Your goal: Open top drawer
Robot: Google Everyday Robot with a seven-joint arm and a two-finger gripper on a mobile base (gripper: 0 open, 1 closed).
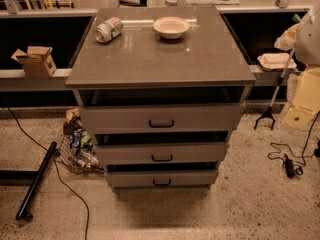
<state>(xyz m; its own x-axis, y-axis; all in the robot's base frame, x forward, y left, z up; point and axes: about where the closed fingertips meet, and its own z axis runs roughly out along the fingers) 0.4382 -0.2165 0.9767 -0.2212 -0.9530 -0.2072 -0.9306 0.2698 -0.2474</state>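
The top drawer is the widest and tallest of three grey fronts in a grey cabinet at the middle of the view, with a small black loop handle at its centre. A dark gap shows between its upper edge and the cabinet's flat top. Two shorter, narrower drawer fronts sit below it, each with a like handle. My gripper is partly in view at the right edge; nothing touches the drawer or its handle.
A crushed can lying on its side and a white bowl sit on the cabinet top. On the floor are a litter pile and black pole at left, and a reacher tool and cables at right.
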